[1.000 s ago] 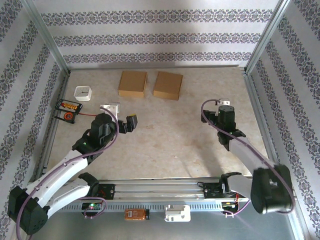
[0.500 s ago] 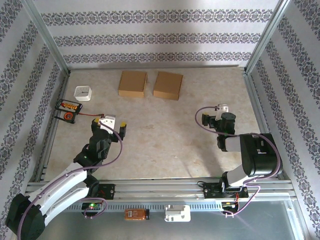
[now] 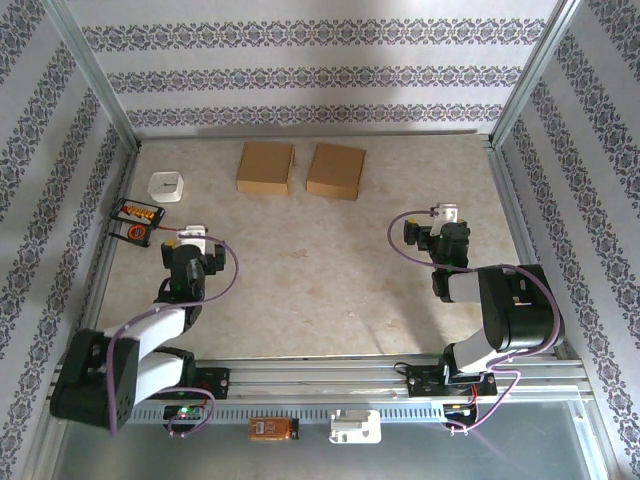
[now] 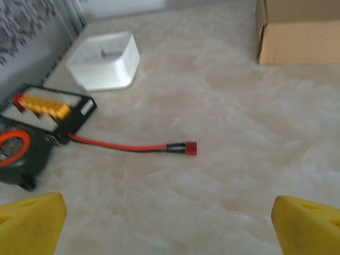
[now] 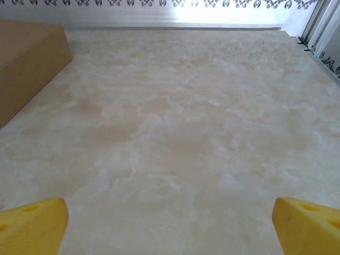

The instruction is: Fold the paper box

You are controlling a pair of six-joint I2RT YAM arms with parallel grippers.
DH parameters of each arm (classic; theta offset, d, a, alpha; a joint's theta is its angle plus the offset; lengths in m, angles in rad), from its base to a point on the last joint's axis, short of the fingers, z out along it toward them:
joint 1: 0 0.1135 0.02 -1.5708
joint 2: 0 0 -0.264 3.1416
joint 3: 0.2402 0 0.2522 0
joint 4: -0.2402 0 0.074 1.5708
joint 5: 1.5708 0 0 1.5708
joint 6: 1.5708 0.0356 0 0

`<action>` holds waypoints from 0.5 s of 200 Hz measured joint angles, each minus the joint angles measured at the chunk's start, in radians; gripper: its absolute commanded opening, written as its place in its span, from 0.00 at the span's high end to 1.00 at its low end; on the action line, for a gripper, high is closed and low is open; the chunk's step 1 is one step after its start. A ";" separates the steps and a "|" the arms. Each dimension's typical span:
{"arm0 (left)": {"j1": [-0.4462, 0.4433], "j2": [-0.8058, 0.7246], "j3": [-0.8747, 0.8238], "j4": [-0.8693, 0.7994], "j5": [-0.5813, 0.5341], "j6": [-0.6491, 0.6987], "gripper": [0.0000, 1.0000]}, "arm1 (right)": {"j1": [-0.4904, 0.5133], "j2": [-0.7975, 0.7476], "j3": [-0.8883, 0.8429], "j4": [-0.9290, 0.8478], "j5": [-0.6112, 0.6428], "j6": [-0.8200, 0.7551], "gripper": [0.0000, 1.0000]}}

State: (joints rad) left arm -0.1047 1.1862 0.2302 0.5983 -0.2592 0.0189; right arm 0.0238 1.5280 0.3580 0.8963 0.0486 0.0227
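Two flat, rectangular brown cardboard boxes [image 3: 265,167] [image 3: 336,171] are seen side by side at the far edge of the smooth, mottled beige table [image 3: 330,270], well apart from both arms. The left gripper [image 4: 169,228] and right gripper [image 5: 170,228] are held low on tightly bent arms, their yellow wedge-shaped fingertips [image 4: 32,220] spread wide apart.

Left paper box [image 3: 265,167] sits beside right paper box [image 3: 336,171], far centre; small tub [image 3: 166,187] far left, charger board [image 3: 136,219] just nearer.
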 measured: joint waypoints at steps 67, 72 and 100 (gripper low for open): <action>0.105 0.332 0.153 0.222 0.222 -0.027 0.01 | 0.000 0.000 0.000 0.006 0.000 0.000 0.02; 0.107 0.362 0.157 0.246 0.232 -0.027 0.01 | 0.000 0.000 0.000 0.007 0.000 0.000 0.02; 0.114 0.404 0.136 0.278 0.271 -0.027 0.01 | 0.000 0.000 0.000 0.014 0.000 0.000 0.02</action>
State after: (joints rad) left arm 0.0097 1.5902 0.3660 0.8761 0.0120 -0.0086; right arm 0.0235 1.5280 0.3584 0.9100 0.0486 0.0227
